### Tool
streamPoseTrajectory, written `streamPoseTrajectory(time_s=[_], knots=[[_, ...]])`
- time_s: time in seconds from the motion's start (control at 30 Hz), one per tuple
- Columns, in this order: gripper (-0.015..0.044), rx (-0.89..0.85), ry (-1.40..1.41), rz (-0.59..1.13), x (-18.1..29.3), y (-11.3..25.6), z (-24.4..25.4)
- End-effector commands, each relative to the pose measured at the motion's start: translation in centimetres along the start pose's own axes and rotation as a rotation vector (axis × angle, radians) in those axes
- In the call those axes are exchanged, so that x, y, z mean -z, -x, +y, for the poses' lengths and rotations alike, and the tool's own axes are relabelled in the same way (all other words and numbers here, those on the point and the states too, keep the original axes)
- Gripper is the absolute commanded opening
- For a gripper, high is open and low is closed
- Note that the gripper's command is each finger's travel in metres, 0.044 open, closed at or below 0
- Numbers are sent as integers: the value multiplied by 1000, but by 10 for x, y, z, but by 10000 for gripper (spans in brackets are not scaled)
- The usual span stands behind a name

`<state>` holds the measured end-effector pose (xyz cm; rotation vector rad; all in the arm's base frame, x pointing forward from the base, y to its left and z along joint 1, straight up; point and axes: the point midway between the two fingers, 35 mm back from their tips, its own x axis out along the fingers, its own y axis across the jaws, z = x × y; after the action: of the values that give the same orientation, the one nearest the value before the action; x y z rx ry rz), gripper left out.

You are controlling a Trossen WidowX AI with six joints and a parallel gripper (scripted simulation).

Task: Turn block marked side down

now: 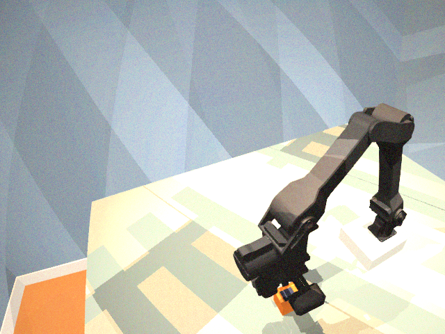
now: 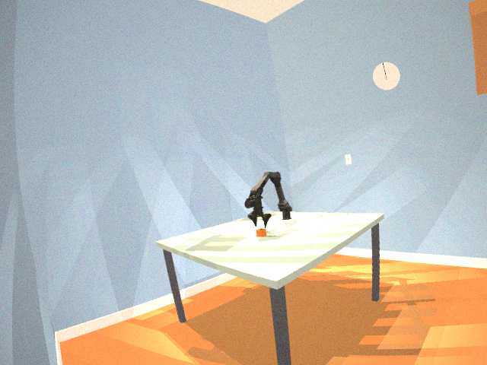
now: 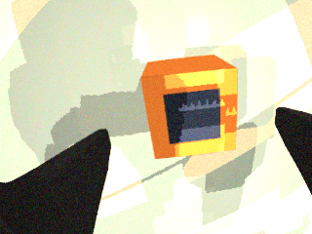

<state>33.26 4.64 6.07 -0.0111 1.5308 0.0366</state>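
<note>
The block (image 1: 283,306) (image 2: 261,233) (image 3: 153,117) is an orange cube resting on the table (image 1: 122,229) (image 2: 330,233). Its marked side, a dark navy square (image 3: 197,118) inside a yellow and orange border, faces up. My gripper (image 2: 260,226) (image 3: 196,126) is open and empty, pointing down just above the block. In the wrist view the block lies between the two black fingertips and slightly ahead of their line, with a gap on each side. In the top view a finger partly hides the block, and the other finger is hidden.
The arm stands on a white base slab (image 1: 372,250) toward the right in the top view. The table's near corner (image 2: 277,284) is in front of the block in the exterior view. Patchy shadows and light lie across the table top.
</note>
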Motion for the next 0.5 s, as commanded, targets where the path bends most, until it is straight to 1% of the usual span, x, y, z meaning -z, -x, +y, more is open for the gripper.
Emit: streamPoseTrajectory(time_s=[0.0,0.47], knots=[[440,6,-2,2,0,-8,-1],[440,6,-2,2,1,-31,-1]])
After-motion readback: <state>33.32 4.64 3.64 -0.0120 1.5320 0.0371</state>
